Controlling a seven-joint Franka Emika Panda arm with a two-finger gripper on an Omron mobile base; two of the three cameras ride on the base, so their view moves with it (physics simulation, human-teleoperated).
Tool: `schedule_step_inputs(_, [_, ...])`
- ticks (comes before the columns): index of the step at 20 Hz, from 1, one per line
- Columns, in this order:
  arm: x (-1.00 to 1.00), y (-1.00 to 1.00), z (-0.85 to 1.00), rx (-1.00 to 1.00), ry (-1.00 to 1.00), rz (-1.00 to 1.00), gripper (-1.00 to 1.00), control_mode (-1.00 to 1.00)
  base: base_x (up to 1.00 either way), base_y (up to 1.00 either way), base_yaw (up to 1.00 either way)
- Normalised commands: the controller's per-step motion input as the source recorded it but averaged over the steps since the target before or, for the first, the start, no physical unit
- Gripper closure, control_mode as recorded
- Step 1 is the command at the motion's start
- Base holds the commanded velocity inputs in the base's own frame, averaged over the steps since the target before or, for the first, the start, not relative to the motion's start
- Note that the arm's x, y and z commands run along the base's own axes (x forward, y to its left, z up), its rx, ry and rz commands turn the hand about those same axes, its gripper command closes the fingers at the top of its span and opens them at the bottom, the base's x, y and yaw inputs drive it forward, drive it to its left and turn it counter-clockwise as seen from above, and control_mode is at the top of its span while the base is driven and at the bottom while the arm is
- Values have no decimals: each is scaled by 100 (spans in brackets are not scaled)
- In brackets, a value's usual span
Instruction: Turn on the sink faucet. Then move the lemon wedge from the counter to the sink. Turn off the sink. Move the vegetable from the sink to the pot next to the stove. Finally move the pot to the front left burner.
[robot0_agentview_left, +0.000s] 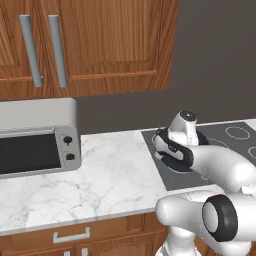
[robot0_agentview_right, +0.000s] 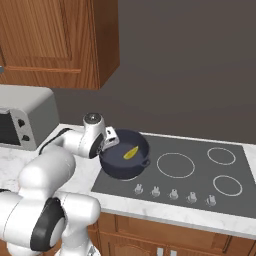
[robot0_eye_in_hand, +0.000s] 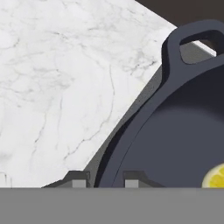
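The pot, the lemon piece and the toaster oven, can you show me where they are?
pot (robot0_agentview_right: 116, 162): right base view, dark inner floor.
lemon wedge (robot0_agentview_right: 131, 153): right base view, yellow middle.
toaster oven (robot0_agentview_left: 30, 152): left base view, glass door.

Arm (robot0_agentview_right: 75, 142) fwd, jaws nrly closed

Arm hides most of pot (robot0_agentview_left: 165, 142) in left base view. Hand view crops lemon wedge (robot0_eye_in_hand: 215, 176) at right edge; fingertips (robot0_eye_in_hand: 78, 179) barely visible.

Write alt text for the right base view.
A dark pot holding a lemon wedge sits on the stove's front left burner, the white arm's tool gripping its rim. A silver toaster oven stands left.
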Motion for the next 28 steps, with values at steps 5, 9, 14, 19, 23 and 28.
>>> schedule_step_inputs(5, [11, -12, -7, 0, 1, 2, 100, -100, 0, 0, 0])
schedule_step_inputs(9, [4, -7, -16, 0, 0, 3, 100, -100, 0, 0, 0])
schedule_step_inputs(14, [0, -4, -23, 0, 0, 3, 100, -100, 0, 0, 0])
schedule_step_inputs(19, [8, -2, -14, 0, 0, 3, 100, -100, 0, 0, 0])
schedule_step_inputs(23, [11, -2, -17, 0, 0, 3, 100, -100, 0, 0, 0])
schedule_step_inputs(28, [1, -8, -13, 0, 0, 3, 100, -100, 0, 0, 0])
